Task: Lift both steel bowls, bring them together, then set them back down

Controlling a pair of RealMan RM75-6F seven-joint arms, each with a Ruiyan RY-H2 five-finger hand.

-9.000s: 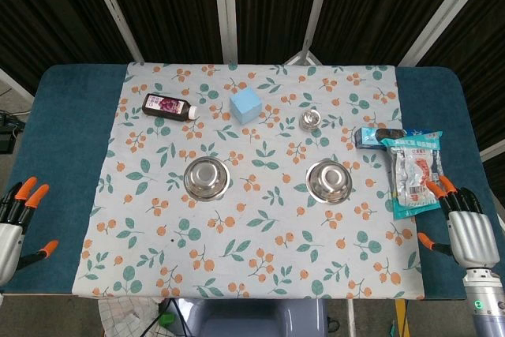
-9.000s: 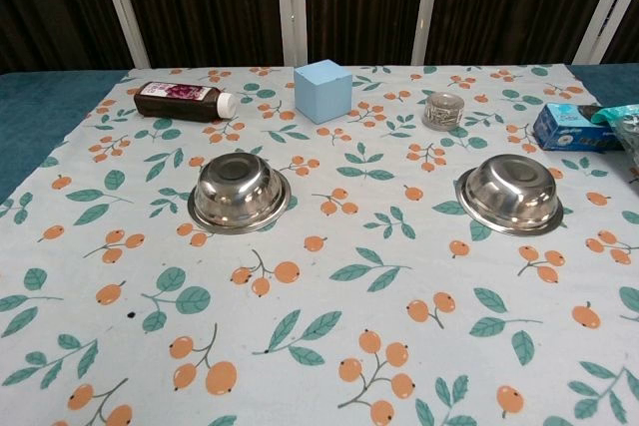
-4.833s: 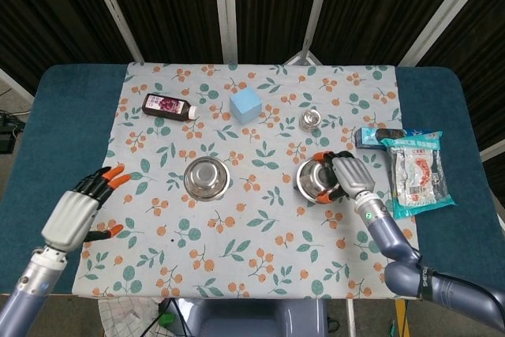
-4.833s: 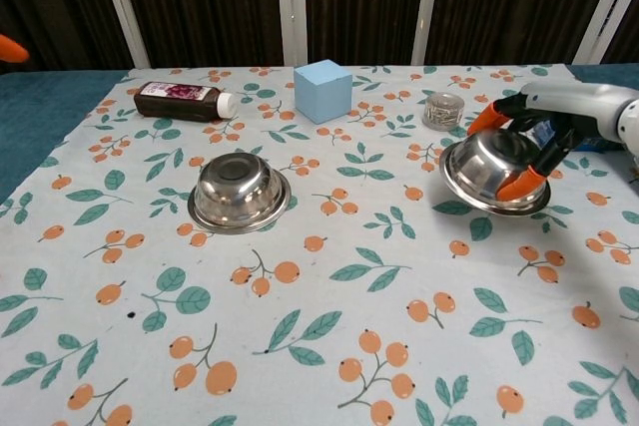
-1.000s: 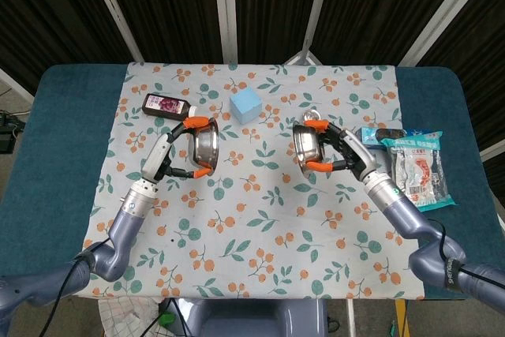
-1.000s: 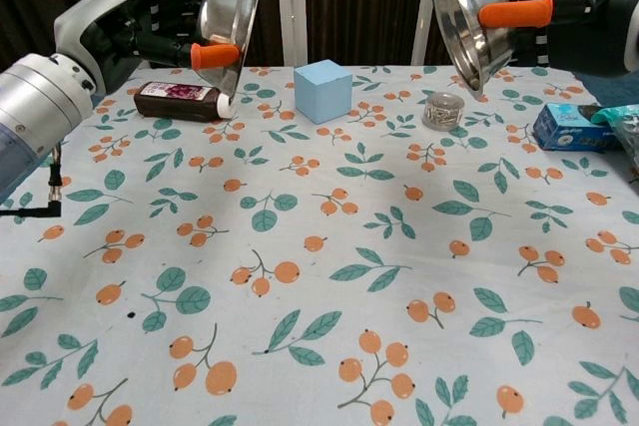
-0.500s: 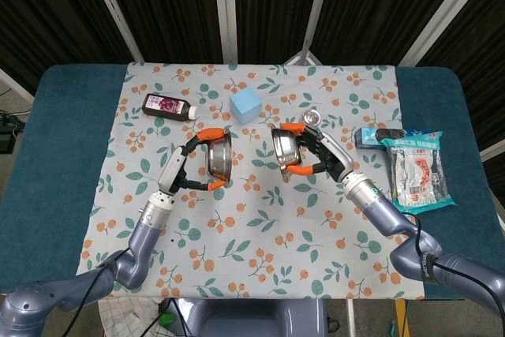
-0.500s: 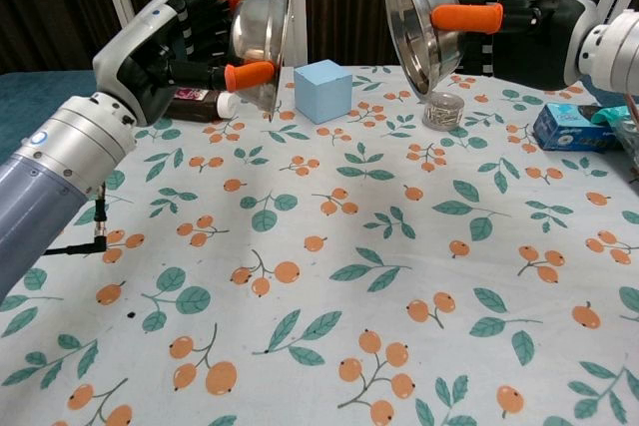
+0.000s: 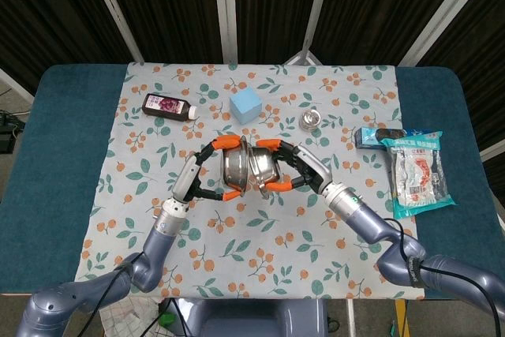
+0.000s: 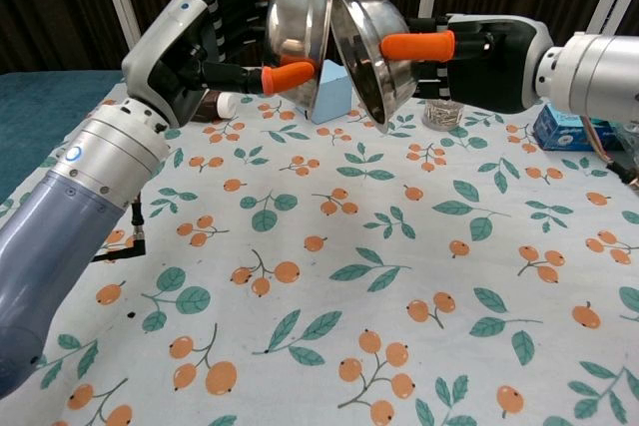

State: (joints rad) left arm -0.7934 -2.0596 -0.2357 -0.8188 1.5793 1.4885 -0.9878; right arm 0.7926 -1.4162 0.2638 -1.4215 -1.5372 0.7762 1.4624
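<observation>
Gripping a steel bowl apiece, the left hand [image 10: 205, 42] and right hand [image 10: 479, 47] hold the left bowl [image 10: 300, 27] and right bowl [image 10: 364, 47] tipped on edge, rims touching, above the table [image 10: 319, 276].

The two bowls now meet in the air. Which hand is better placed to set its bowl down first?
Neither clearly. The left hand holds the left steel bowl and the right hand holds the right steel bowl, both at similar height above bare tablecloth.
</observation>
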